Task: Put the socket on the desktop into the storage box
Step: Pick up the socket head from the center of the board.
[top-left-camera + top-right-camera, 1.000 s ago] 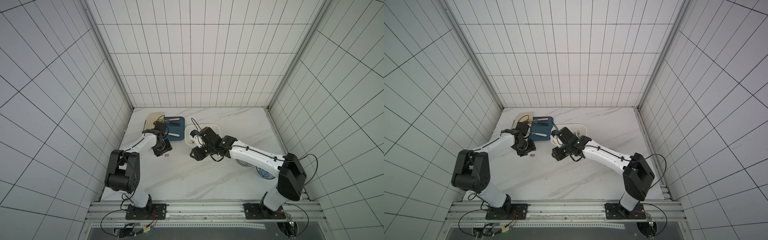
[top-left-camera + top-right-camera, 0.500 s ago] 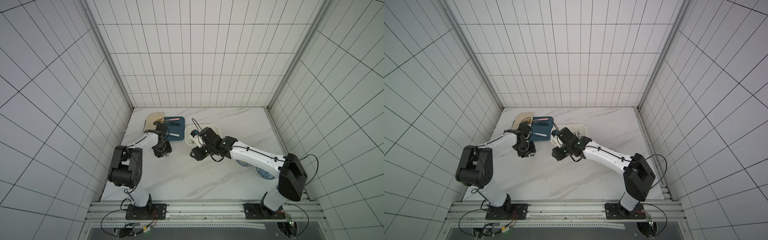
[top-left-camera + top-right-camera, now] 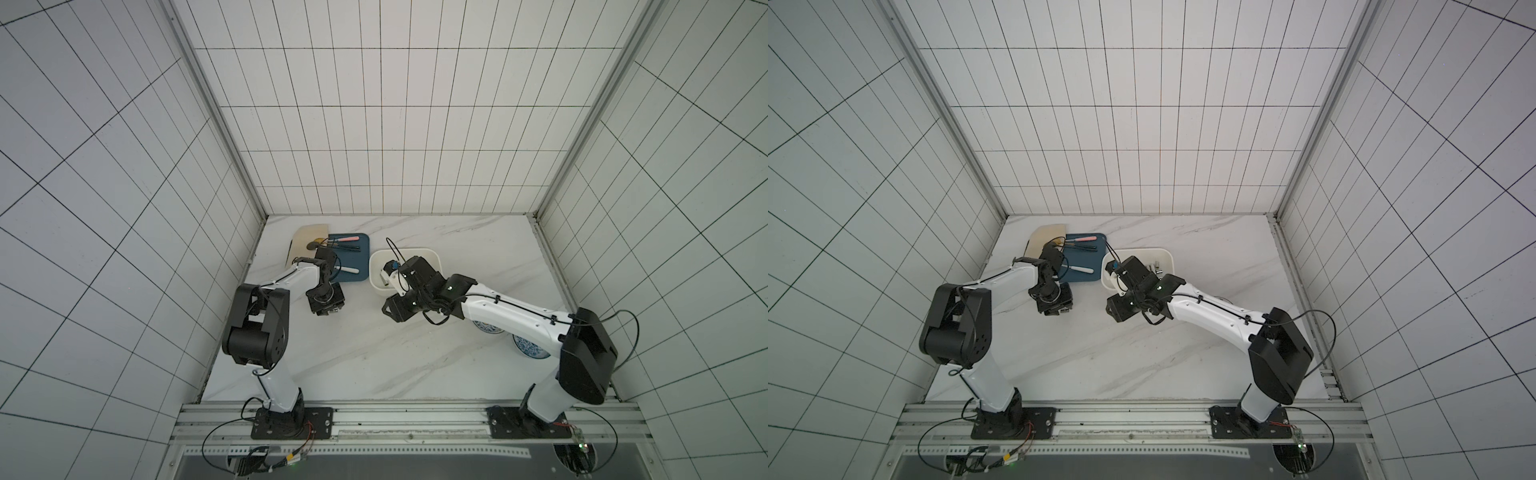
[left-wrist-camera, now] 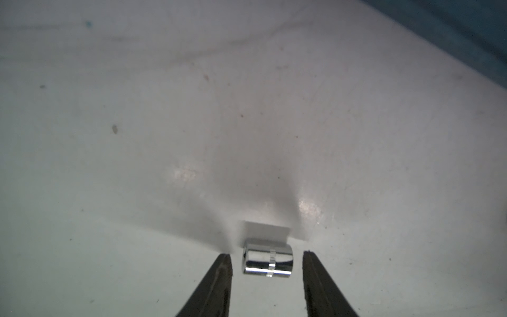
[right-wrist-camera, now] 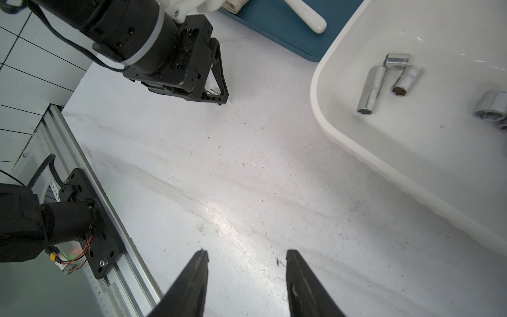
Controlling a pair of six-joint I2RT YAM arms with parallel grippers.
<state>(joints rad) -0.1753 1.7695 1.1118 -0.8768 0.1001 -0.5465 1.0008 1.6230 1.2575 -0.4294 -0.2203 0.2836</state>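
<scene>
A short chrome socket (image 4: 267,259) lies on its side on the white marble desktop (image 3: 374,353). My left gripper (image 4: 267,254) is down around it, open, with a narrow gap between the socket and each finger. In both top views this gripper (image 3: 328,309) (image 3: 1059,309) points down just in front of the blue tray and partly hides the socket. My right gripper (image 5: 247,251) hangs open and empty over bare desktop, beside the front left corner of the white storage box (image 5: 384,170) (image 3: 424,252). Several chrome sockets (image 5: 370,90) lie inside the box.
A dark-blue tray (image 3: 353,266) with hand tools sits behind the left gripper, beside a beige board (image 3: 307,237). Two blue-patterned plates (image 3: 530,347) lie under the right arm. The metal base rail (image 3: 395,419) runs along the front edge.
The left gripper has come over the socket that lay beside it a second ago, and its jaws have narrowed around it. The right arm has stayed put.
</scene>
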